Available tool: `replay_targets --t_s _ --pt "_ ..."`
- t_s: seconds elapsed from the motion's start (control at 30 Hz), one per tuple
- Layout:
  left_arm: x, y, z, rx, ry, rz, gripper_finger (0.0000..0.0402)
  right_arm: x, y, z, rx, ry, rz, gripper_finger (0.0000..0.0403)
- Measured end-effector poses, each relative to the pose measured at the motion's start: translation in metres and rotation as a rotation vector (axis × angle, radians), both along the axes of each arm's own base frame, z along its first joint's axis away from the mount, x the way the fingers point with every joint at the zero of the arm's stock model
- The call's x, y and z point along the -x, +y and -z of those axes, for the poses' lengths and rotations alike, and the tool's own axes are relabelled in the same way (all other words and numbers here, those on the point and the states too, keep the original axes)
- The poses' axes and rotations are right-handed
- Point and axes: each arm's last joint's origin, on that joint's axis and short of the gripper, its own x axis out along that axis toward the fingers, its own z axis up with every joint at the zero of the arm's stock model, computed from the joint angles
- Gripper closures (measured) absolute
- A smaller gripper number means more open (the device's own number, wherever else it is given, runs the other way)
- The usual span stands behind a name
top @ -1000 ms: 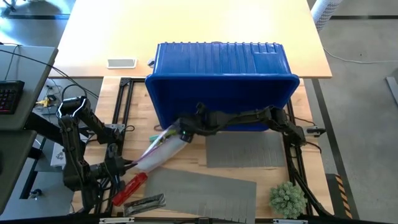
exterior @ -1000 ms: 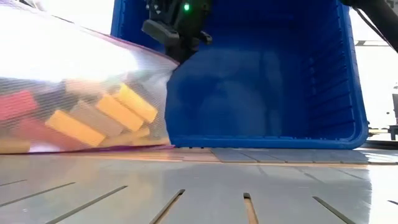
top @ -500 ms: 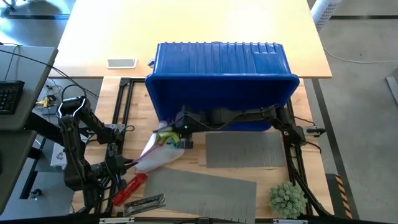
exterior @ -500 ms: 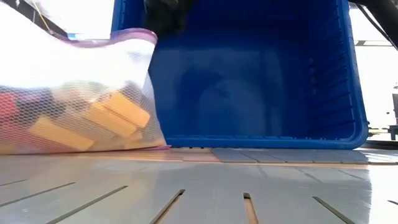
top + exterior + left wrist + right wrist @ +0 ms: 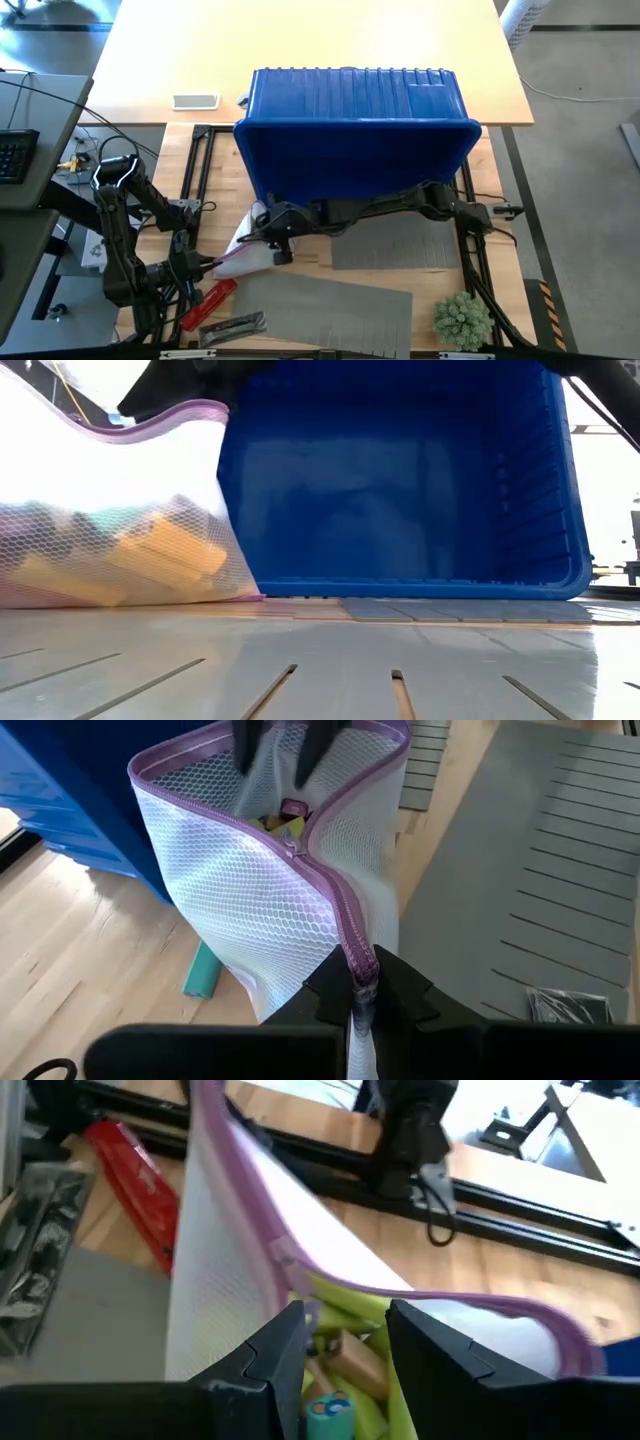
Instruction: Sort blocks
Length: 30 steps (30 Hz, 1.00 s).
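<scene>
The left tool [image 5: 357,1005] pinches the white mesh zipper bag [image 5: 270,890] of coloured blocks [image 5: 345,1355] near the blue plastic bin [image 5: 355,135], so the half-open right tool [image 5: 345,1342] should reach gently inside.

Blocks [image 5: 352,1362] inside mesh bag [image 5: 270,910]; bag before bin [image 5: 355,140], left of mat [image 5: 395,242].

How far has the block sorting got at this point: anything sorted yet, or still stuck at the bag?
Done: nothing sorted; the blocks sit inside the white mesh bag, one teal block lying beside it. In hand: left gripper is shut on the bag's zipper end, while right gripper is at the bag's open purple-edged mouth, fingers apart. Left: emptying the bag and sorting; the blue bin looks empty.
</scene>
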Motion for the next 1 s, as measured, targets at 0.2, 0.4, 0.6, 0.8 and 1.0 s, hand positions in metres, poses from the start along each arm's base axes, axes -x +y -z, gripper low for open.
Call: replay_targets --t_s 0.2,0.4,0.6,0.8,1.0 --pt "0.000 0.000 0.000 0.001 0.000 0.001 0.0401 -0.007 0.002 0.024 0.018 0.046 -0.026 0.0274" --pt "-0.001 -0.002 0.000 0.002 0.003 0.015 0.0402 -0.014 -0.004 0.045 0.042 0.078 -0.050 0.0274" --pt "-0.001 -0.003 0.001 0.013 0.000 0.016 0.0401 -0.018 -0.003 0.042 -0.017 0.023 -0.122 0.0274" --pt "-0.001 -0.003 0.001 0.018 -0.002 0.016 0.0402 -0.022 -0.009 0.041 -0.086 -0.019 -0.101 0.0275" --pt "-0.001 -0.003 0.001 0.020 -0.003 0.016 0.0402 -0.022 -0.021 0.044 -0.191 0.023 -0.094 0.0305"
